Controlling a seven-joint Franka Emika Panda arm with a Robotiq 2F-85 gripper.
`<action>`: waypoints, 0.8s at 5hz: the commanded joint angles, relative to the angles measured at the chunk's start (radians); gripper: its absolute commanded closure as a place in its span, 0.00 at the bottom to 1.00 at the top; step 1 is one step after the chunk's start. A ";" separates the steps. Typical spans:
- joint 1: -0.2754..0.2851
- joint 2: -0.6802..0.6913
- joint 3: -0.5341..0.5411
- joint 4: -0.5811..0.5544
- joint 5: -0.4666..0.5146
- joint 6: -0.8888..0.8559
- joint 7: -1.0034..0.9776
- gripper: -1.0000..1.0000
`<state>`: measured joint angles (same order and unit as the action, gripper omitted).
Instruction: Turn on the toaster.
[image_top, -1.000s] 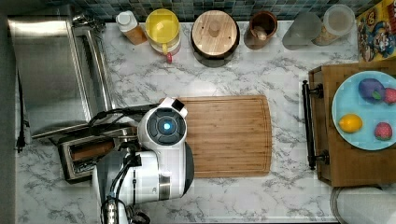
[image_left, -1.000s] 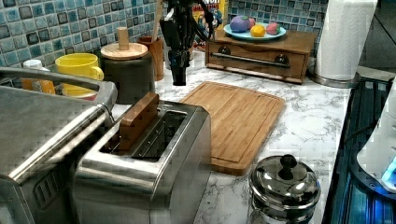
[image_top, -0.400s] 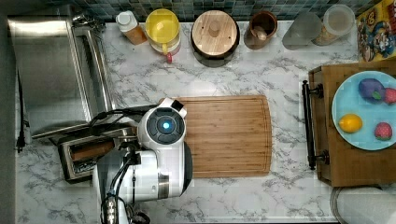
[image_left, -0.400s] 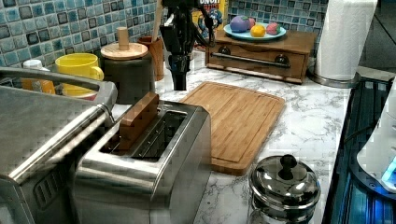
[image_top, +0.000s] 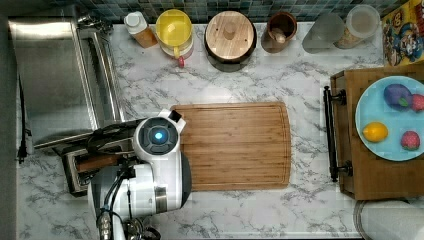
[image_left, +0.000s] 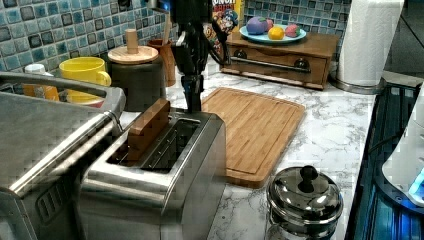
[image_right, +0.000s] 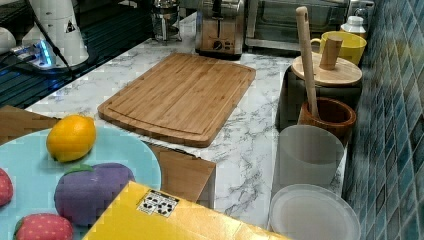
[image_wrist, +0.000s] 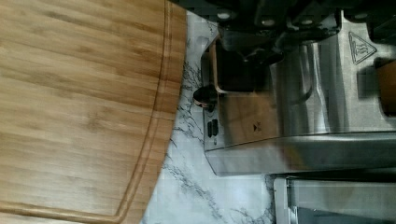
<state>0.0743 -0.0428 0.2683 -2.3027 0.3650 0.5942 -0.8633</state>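
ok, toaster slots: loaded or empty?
One loaded. In the left view the toaster has a brown slice standing up out of the slot nearer the toaster oven; the other slot looks empty.

The arm (image_top: 150, 170) hides most of the toaster (image_top: 75, 170) (top view).

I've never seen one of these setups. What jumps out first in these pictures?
Probably the dark pincer coming straight down at the far end of the shiny toaster, which has a brown slice standing in one slot. Beside the toaster lies a big wooden cutting board on the marble counter, and at the top view's right a blue plate holds bright toy fruit.
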 joint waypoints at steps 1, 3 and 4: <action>-0.006 0.052 0.007 -0.022 -0.038 0.052 0.056 1.00; -0.010 0.094 -0.015 -0.022 -0.006 0.037 0.030 1.00; 0.012 0.166 -0.014 0.010 -0.046 0.037 0.054 1.00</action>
<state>0.0716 0.0393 0.2563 -2.2930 0.3474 0.6274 -0.8594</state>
